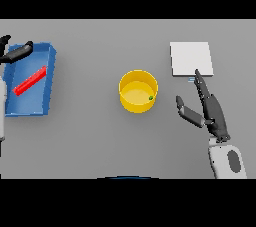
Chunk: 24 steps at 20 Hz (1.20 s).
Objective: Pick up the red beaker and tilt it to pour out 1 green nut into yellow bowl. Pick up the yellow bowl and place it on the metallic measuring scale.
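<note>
Matt grey tabletop [100, 136]; smooth plastic-looking yellow bowl [131, 102]; flat, pale, dull-finished scale [191, 58]; smooth blue tray [47, 78].

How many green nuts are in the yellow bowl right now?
1. One green nut lies inside the yellow bowl, near its right wall. No others show, though the near wall could hide some.

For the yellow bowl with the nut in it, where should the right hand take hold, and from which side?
Probably the right-side wall of the yellow bowl, approached from the right, where the right hand waits open. The bowl stands upright and open-topped, so a sideways grip around the wall should keep the green nut inside.
</note>
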Motion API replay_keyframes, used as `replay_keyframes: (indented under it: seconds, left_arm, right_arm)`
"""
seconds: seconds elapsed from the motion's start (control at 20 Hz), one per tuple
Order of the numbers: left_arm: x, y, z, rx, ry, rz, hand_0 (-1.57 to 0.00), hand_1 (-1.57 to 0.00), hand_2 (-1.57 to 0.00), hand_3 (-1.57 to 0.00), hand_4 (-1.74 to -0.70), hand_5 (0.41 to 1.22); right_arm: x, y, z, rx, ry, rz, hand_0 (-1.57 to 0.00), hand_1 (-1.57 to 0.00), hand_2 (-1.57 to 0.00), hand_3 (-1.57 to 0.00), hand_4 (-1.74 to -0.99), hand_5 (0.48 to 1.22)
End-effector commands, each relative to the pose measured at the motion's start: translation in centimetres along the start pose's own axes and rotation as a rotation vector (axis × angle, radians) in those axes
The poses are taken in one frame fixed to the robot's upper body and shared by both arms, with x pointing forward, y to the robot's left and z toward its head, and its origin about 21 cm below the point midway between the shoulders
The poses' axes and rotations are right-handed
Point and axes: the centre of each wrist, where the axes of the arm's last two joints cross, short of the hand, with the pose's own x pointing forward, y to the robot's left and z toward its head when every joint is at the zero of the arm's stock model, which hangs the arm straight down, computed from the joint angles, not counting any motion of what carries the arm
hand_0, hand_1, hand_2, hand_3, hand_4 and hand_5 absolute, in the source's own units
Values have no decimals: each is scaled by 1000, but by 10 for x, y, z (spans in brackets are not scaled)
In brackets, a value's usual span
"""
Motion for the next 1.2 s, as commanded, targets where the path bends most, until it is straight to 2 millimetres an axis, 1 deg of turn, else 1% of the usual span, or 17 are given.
replay_keyframes:
  seconds: [0.0,0.05,0.15,0.25,0.3,0.35,0.45,0.5,0.55,0.65,0.7,0.75,0.9,0.95,1.0,1.05,1.15]
  left_arm:
    - [1,0,0,7,1,-14,-131,-111,-99,-61,-760,655]
    - [3,-5,2,17,-6,-20,-105,-88,-79,-49,-746,655]
    - [3,-5,5,48,-28,-11,-67,-56,-50,-31,-734,658]
    - [4,-6,5,55,-33,22,-42,-36,-32,-19,-728,664]
    - [5,-6,7,65,-55,34,-34,-28,-25,-15,-723,667]
    - [6,-9,8,66,-60,36,-27,-22,-20,-12,-718,675]
    - [4,-8,10,70,-70,44,-17,-14,-12,-7,-720,685]
    - [3,-10,9,72,-81,46,-13,-11,-10,-6,-722,693]
    - [7,-8,9,80,-72,52,-10,-9,-8,-4,-726,700]
    - [2,-10,11,75,-88,58,-6,-5,-5,-2,-738,709]
    - [6,-10,11,77,-90,54,-5,-4,-3,-2,-739,709]
    - [5,-10,12,75,-92,54,-4,-3,-3,-1,-740,709]
    - [2,-14,13,62,-93,65,-1,-1,-1,0,-747,711]
    - [1,-10,12,69,-86,60,-1,-1,0,0,-748,712]
    - [0,-11,14,66,-99,67,-1,0,0,0,-751,713]
    - [-1,-11,13,65,-101,66,0,0,0,0,-753,714]
    - [0,-10,11,63,-102,75,0,0,0,1,-755,716]
  right_arm:
    - [0,0,0,-1,-1,3,1,1,1,1,-1305,717]
    - [1,0,0,-5,1,9,1,1,1,1,-1300,717]
    - [-1,6,-2,8,22,-9,1,1,1,1,-1279,713]
    - [9,5,-8,0,19,55,1,1,1,1,-1281,688]
    - [13,3,-9,-5,21,112,1,1,1,1,-1262,675]
    - [20,2,-14,14,6,157,1,1,1,1,-1222,662]
    - [27,2,-24,122,-66,178,-13,1,1,1,-1167,672]
    - [32,1,-33,186,-94,208,-10,1,1,1,-1174,680]
    - [39,1,-40,238,-118,241,-8,1,1,1,-1202,683]
    - [46,2,-52,337,-139,372,-5,1,1,1,-1254,666]
    - [50,4,-58,373,-136,442,-3,1,1,1,-1260,656]
    - [52,5,-61,394,-139,484,-3,1,1,1,-1255,648]
    - [65,15,-76,519,-204,706,-1,1,1,1,-1230,620]
    - [67,18,-78,559,-221,736,0,1,1,1,-1227,616]
    - [68,24,-81,600,-228,775,0,1,1,1,-1229,616]
    - [74,24,-86,627,-242,802,0,1,1,1,-1235,618]
    - [78,31,-90,702,-268,860,0,1,1,1,-1231,625]
